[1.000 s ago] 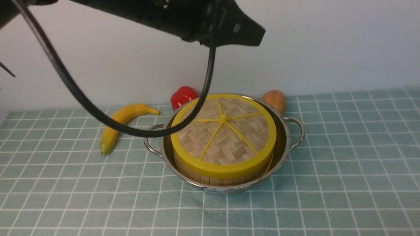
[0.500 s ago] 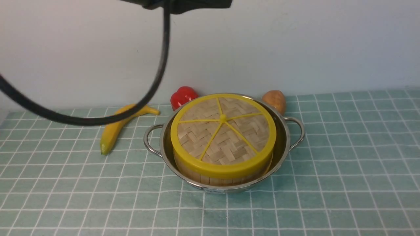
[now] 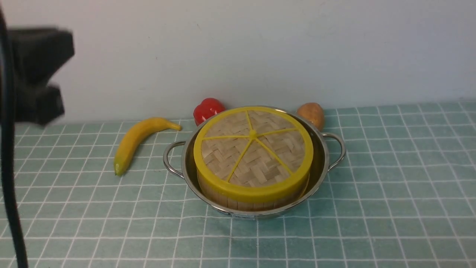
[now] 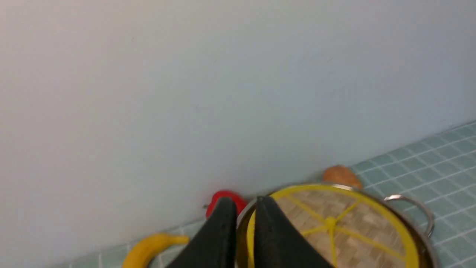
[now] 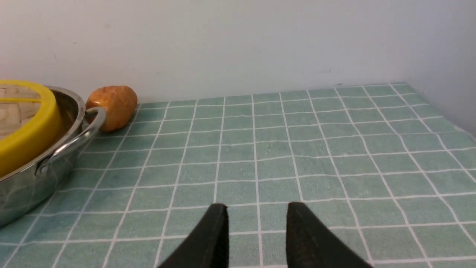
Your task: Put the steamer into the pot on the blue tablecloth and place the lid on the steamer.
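Swinging off the pot, my left arm has left the middle of the front view and now sits blurred at the far left edge, its cable hanging down that side. From the left wrist view, the left gripper [image 4: 245, 208] shows its fingertips close together with only a thin gap, nothing between them; I judge it narrow and empty, well above and to the near left of the pot. My right gripper [image 5: 256, 216] stands moderately apart over bare blue tablecloth [image 3: 390, 178], holding nothing, well clear of the pot [image 3: 319, 156].

Outward from there: the lid [image 3: 253, 149] lies flat on the steamer [image 3: 238, 203], which sits inside the pot on the cloth. Both placements look done to me. A banana [image 3: 135, 139] lies beside the pot's left handle, a red pepper [image 3: 207, 109] and a potato [image 3: 311, 113] just behind it.

Risk from here, as I see it: the dangling cable or a careless return sweep catching the lid's rim and knocking it askew.
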Motion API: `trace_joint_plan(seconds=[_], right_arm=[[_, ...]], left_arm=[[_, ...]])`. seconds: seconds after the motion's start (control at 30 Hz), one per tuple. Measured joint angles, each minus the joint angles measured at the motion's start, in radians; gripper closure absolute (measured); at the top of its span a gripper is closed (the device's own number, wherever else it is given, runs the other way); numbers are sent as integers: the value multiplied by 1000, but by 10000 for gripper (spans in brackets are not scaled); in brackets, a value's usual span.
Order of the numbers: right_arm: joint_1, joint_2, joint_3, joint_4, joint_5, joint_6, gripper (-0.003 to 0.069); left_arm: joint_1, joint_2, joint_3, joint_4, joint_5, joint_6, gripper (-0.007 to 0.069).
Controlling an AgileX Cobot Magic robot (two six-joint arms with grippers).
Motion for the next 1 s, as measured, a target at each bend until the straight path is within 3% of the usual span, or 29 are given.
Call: trace_joint_plan(seconds=[0.3, 0.7, 0.83, 0.87, 0.9, 1.0], right_arm=[[0, 0, 0, 0, 0, 0, 419], [0, 0, 0, 0, 0, 0, 419], [0, 0, 0, 0, 0, 0, 419], [0, 0, 0, 0, 0, 0, 419], [0, 0, 0, 0, 0, 0, 419], [0, 0, 0, 0, 0, 0, 419]], left_arm=[[76, -379, 459, 58, -79, 0, 528], [126, -517, 636, 141, -98, -48, 510], [128, -575, 686, 364, -93, -306, 508], [128, -575, 688, 378, -91, -322, 508], [129, -595, 704, 491, -75, -446, 501], [129, -635, 722, 646, -31, -603, 496]])
